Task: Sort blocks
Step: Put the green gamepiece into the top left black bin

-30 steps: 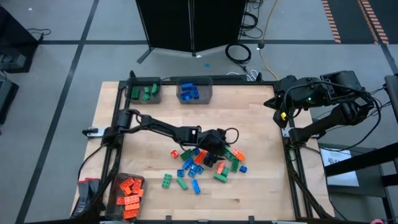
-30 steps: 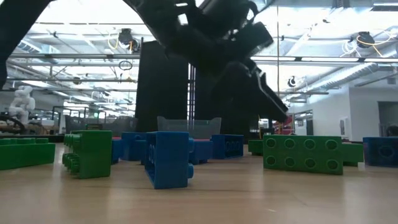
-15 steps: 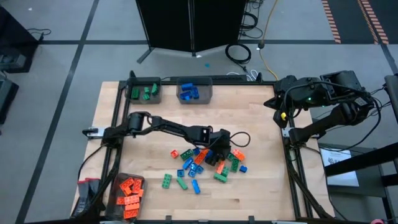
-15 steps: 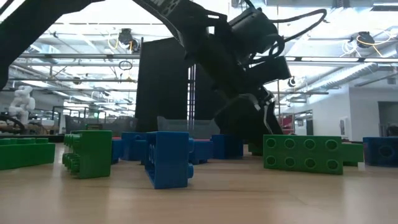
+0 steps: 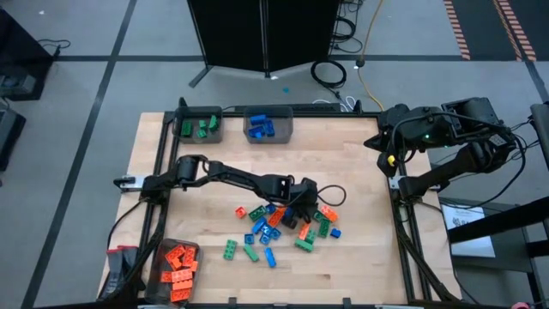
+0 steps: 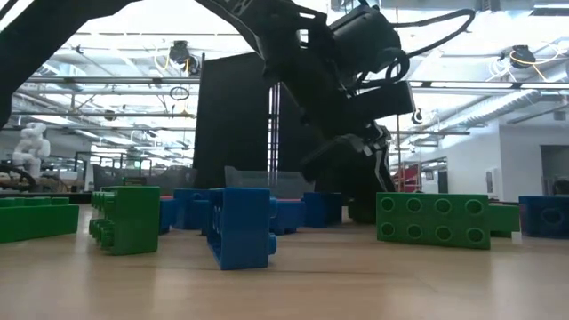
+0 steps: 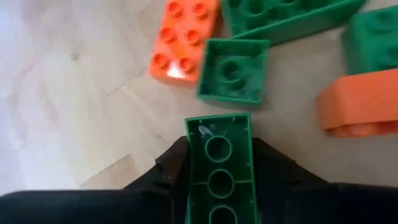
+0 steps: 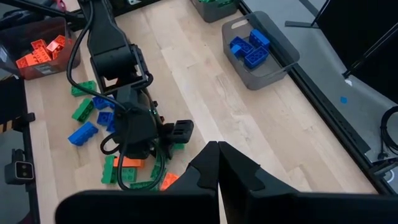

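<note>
Left end effector (image 5: 302, 204) is down in the loose pile of blocks (image 5: 279, 227) mid-tabletop (image 5: 360, 257), fingers clamped on a green block (image 7: 219, 171) held hollow side toward the wrist cam, prob so it can lift clear w/o dragging neighbours. Its likely home is the far-left bin (image 5: 199, 126) w/ other greens; blues sit in the bin (image 5: 268, 124) just right of it, oranges in the near-left bin (image 5: 177, 263). Right end effector (image 8: 217, 155) waits off the tabletop's far-right edge, fingers closed, empty.

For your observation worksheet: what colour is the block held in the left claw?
Green; the block shows best in the left wrist view.
</note>
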